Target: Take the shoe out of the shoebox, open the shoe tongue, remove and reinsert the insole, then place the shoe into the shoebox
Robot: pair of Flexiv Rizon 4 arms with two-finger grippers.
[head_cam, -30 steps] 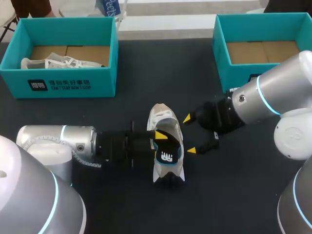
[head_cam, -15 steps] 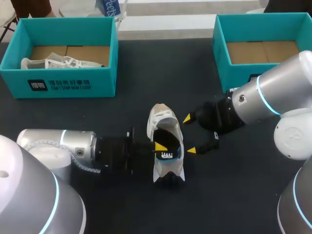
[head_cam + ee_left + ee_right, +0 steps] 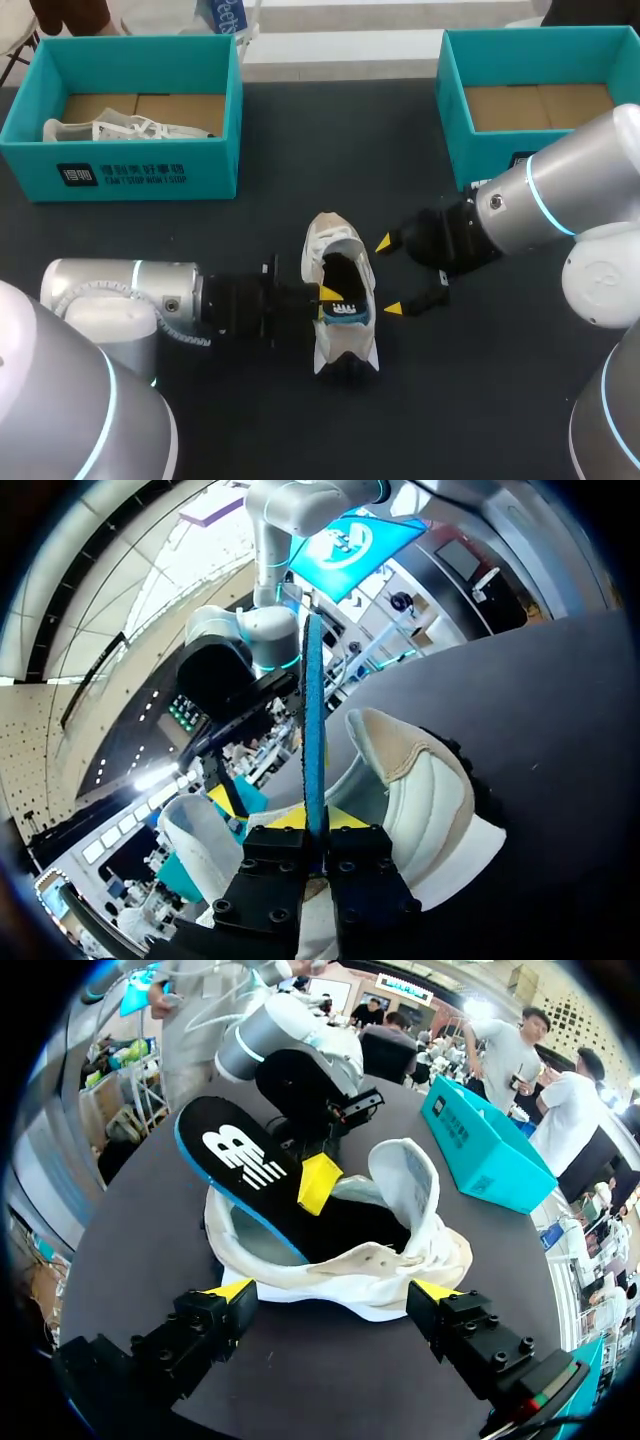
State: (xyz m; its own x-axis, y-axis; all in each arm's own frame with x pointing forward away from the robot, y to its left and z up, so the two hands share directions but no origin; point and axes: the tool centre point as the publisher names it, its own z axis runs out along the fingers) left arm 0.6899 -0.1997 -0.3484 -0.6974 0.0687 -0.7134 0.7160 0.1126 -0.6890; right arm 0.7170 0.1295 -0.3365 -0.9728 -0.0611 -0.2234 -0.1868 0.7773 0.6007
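Insole step: left gripper (image 3: 329, 294) clenched on the insole (image 3: 240, 1160), half out of the sneaker (image 3: 335, 245); right gripper (image 3: 388, 276) released alongside. Next probably needs a straight lengthwise slide

The left arm (image 3: 130, 300) lies low and flat, coming in from the left side, and the left gripper (image 3: 333, 292) pinches the insole (image 3: 346, 311) tight, while the right arm (image 3: 570, 195) bends in from the right and the right gripper (image 3: 388, 276) has its fingers spread wide.
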